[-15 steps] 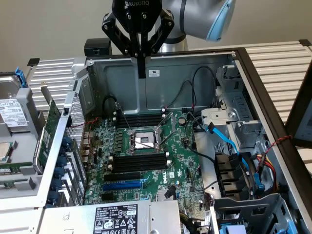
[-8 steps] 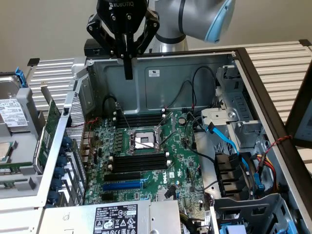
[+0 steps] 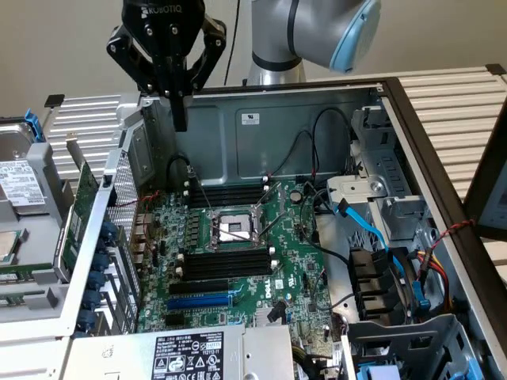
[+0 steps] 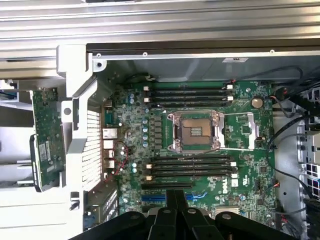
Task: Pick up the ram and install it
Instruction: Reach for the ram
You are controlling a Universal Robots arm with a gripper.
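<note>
**Claw shut and empty over the open case; ram outside it, off to the side**

Desktop case (image 3: 222, 134) lying open, lid off, interior facing up. Motherboard (image 3: 295, 237) flat on its floor, bare CPU socket (image 3: 232, 229) at centre.

Gripper (image 3: 181, 124) hanging above the case's rear corner on the exterior view's left. Fingers pressed together, nothing pinched between them. Same pressed-together tips in the wrist view (image 4: 175, 194), over the board's edge.

Green expansion card (image 3: 79, 214) standing tilted outside the case wall. Not the target.

Long black memory slots (image 3: 226, 265) in banks on either side of the socket. All look unfilled.

Ram (image 3: 28, 271): taken to be the thin green strip at the exterior view's left edge, outside the case. Beyond the expansion card, beside a hard drive (image 3: 16, 182), well apart from the gripper. Partly cut off by the frame.

Handling, as judgement:
- Light and stiff, but thin, so apt to flex or crack under a skewed push.
- Flat faces smooth, with chips raised.
- Best pinched across the two faces near mid-length and high up, contact edge left free.

Look: narrow, long, green, seen almost edge-on. Chips and label not made out from here.
</note>
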